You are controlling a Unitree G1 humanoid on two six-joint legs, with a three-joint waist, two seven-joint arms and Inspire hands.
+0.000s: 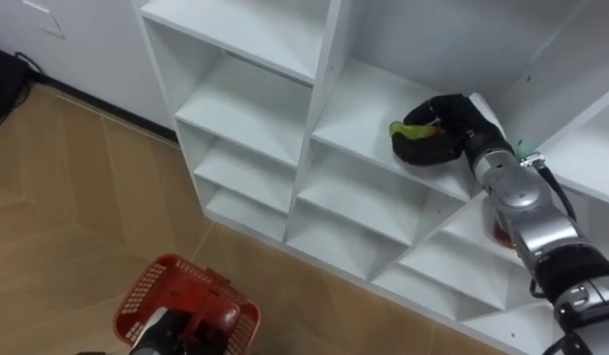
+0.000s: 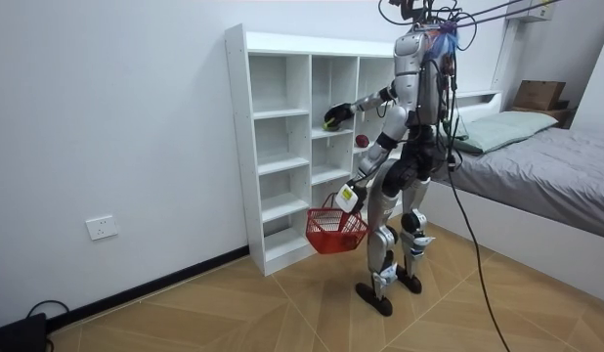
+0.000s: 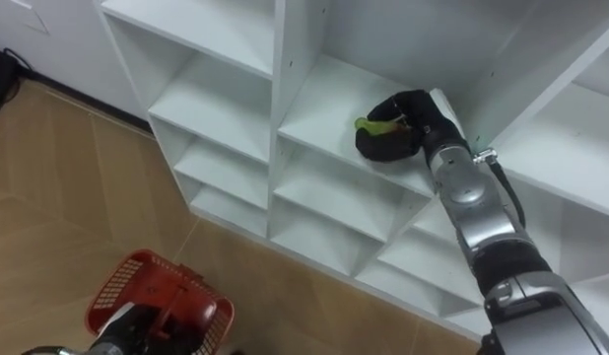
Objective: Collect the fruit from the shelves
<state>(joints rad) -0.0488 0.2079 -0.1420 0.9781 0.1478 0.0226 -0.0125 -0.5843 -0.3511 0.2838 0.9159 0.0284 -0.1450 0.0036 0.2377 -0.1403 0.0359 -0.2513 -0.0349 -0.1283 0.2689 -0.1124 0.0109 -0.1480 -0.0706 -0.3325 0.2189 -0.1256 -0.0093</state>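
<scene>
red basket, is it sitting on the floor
No, the red basket hangs from the left hand, clear of the floor.

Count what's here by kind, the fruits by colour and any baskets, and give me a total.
Green fruit: 1
Red fruit: 1
Red basket: 1
Total: 3
</scene>
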